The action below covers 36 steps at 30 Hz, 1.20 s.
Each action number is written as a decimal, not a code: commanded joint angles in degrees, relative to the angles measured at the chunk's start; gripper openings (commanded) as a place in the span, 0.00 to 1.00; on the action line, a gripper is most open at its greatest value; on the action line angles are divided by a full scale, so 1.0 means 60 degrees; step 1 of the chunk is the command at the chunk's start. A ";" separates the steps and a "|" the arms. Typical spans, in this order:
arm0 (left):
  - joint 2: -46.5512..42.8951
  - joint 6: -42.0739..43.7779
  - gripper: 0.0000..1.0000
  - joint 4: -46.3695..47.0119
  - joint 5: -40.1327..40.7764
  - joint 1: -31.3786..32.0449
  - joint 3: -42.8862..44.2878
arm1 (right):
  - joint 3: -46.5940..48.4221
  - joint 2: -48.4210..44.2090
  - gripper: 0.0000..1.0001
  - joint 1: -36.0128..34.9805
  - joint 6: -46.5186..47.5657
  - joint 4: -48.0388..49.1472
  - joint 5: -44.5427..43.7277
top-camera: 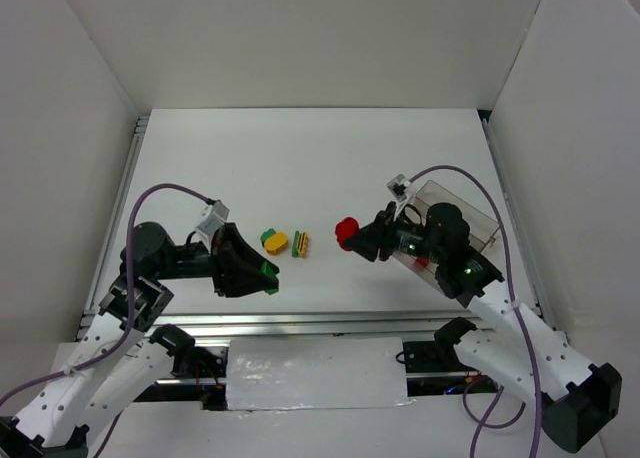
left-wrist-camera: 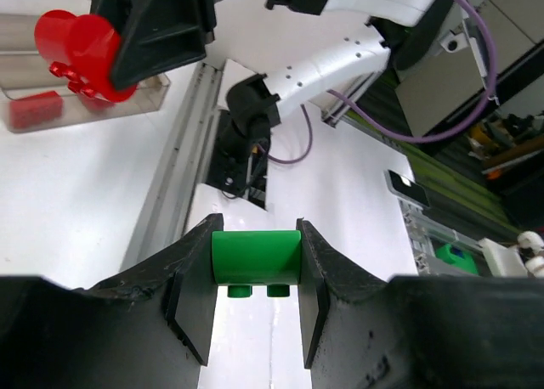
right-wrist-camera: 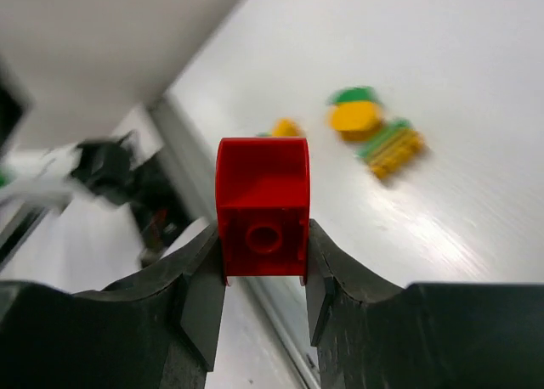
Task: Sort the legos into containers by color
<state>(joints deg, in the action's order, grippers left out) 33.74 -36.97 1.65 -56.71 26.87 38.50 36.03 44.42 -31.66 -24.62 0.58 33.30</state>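
White arm links [top-camera: 520, 338], black joints [top-camera: 150, 246] — purple cables [top-camera: 160, 188]

The table [top-camera: 330, 168] is white and flat. Three plain white walls stand around it: a far wall [top-camera: 300, 38], a left wall [top-camera: 50, 128] and a right wall [top-camera: 580, 108]. A silver metal rail [top-camera: 320, 323] runs along the near edge of the table. A side rail [top-camera: 136, 143] runs down its left edge. A white sheet [top-camera: 315, 373] lies just in front of the near rail. Soft light makes the table shine a little.
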 commanded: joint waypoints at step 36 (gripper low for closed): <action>0.1775 0.0934 0.00 -0.2796 0.3137 0.0047 0.1053 | 0.1569 0.2664 0.81 0.1981 -0.0512 -0.4859 -0.7581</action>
<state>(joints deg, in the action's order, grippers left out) 44.47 -30.24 -16.82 -38.81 26.89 44.23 44.64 66.04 -19.92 -28.86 -30.65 -19.11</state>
